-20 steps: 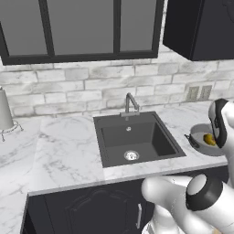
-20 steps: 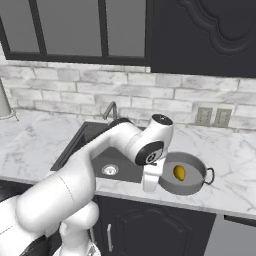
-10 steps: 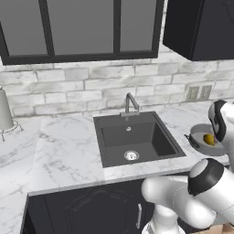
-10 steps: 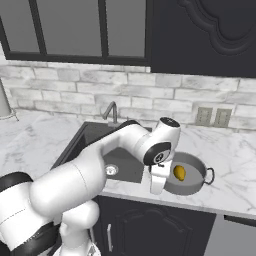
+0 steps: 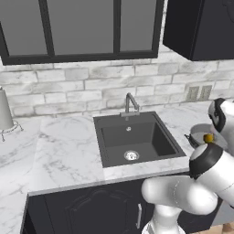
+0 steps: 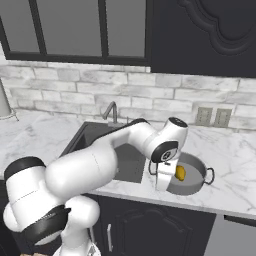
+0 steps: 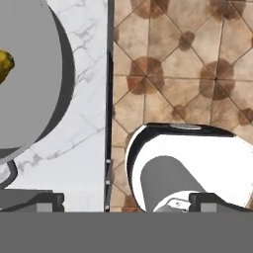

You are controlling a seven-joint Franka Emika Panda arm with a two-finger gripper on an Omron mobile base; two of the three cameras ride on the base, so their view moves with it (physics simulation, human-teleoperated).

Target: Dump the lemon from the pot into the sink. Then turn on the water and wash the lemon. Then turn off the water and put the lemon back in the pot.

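Observation:
The lemon [image 6: 180,172] lies inside the grey pot [image 6: 199,168] on the marble counter, right of the sink [image 6: 84,139]. My gripper [image 6: 163,184] hangs over the pot's front left rim, pointing down, just left of the lemon. In the hand view the pot [image 7: 34,79] takes up the left side, with the lemon [image 7: 4,64] at the left edge. My gripper [image 7: 129,201] is open there, its tips far apart and nothing between them. From the left base view, the sink [image 5: 135,137], faucet [image 5: 131,103], pot [image 5: 199,131] and lemon [image 5: 208,137] all show. No water runs.
The counter's front edge [image 7: 109,99] runs just beside the pot, with tiled floor [image 7: 188,64] below. Wall outlets [image 6: 212,116] sit behind the pot. A paper towel stand [image 5: 5,112] is at far left. Dark cabinets hang overhead.
The hand has shifted a little to the right, closer over the pot's rim. The jaws stay wide open, and the lemon and pot have not moved.

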